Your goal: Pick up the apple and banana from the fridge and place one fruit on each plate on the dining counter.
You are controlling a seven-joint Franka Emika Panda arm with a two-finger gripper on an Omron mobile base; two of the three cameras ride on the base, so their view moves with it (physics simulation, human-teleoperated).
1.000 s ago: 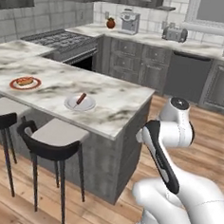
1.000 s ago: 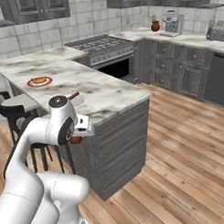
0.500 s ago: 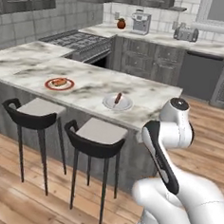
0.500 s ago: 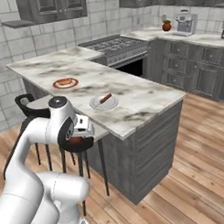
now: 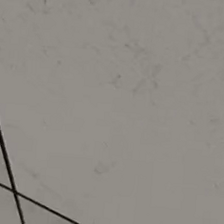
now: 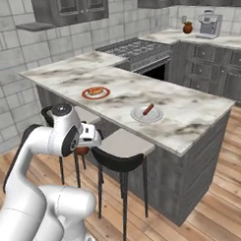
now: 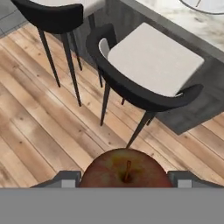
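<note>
Closer and more centred than before, the dining counter is seen; each plate carries food, and the apple is pinched by the gripper.

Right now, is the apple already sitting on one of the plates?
No, the apple sits between the fingers of the gripper above the wooden floor, beside a stool.

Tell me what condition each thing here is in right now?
apple: held between the gripper's jaws, stem toward the camera
gripper: shut on the apple
red-rimmed plate: on the dining counter, food on it
pale plate: holds a reddish stick
stool: seat unoccupied
</note>
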